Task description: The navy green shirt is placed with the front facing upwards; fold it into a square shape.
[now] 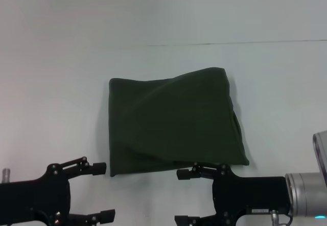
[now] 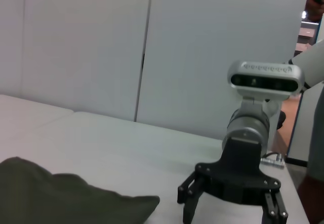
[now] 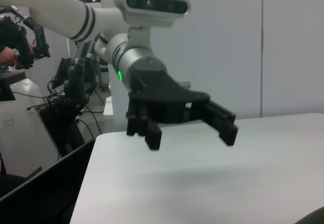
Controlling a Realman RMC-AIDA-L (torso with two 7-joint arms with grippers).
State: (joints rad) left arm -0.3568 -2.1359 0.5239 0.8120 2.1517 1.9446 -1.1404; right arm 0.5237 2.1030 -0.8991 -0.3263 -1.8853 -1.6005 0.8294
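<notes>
The navy green shirt lies folded into a rough square on the white table, plain side up. Its lettering and neck label are hidden. My left gripper is open and empty, just off the shirt's near left corner. My right gripper is open and empty at the shirt's near edge, its upper finger close to the hem. The left wrist view shows the shirt's corner and the right gripper. The right wrist view shows the left gripper held open above the table.
A thin seam crosses the table behind the shirt. In the right wrist view the table's edge drops off to dark equipment and cables. White wall panels stand behind the table.
</notes>
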